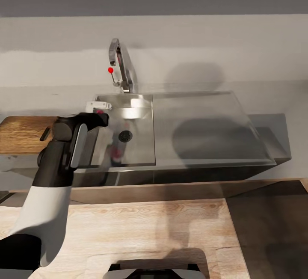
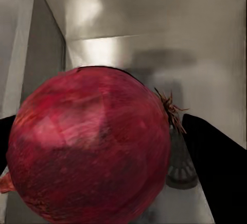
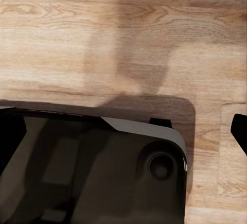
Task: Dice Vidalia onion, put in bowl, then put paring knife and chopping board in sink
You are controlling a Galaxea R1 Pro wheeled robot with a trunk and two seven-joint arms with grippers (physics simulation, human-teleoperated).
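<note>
From the head camera, the sink [image 1: 194, 129] sits straight ahead: a steel basin at its left end with a round drain [image 1: 125, 136] and a wide flat drainboard running off to the right. The chrome tap [image 1: 121, 66], with its red-knobbed lever, stands behind the basin's back rim. The left arm reaches forward over the basin's left edge, and the left gripper [image 1: 99, 108] hangs just above that rim near the back-left corner, with a touch of red between its white tips. The chopping board [image 1: 23, 134] lies on the countertop [image 1: 273, 99] just left of the basin, its handle slot next to the arm. The drainboard and the counter behind it offer free surface to the right. In front of the counter lies light wood flooring [image 1: 162, 232].

In the left wrist camera, the Vidalia onion [image 2: 90, 147], dark red with a dry root tuft, sits between the two dark fingers [image 2: 216, 172], which pinch it on either side. Behind it are the basin's steel walls and corner, and part of the drain below.

The right wrist camera looks down at wood flooring and the robot's dark base [image 3: 92, 167]. The right gripper's [image 3: 123, 131] fingertips lie at the two side edges, spread wide with nothing between them.
</note>
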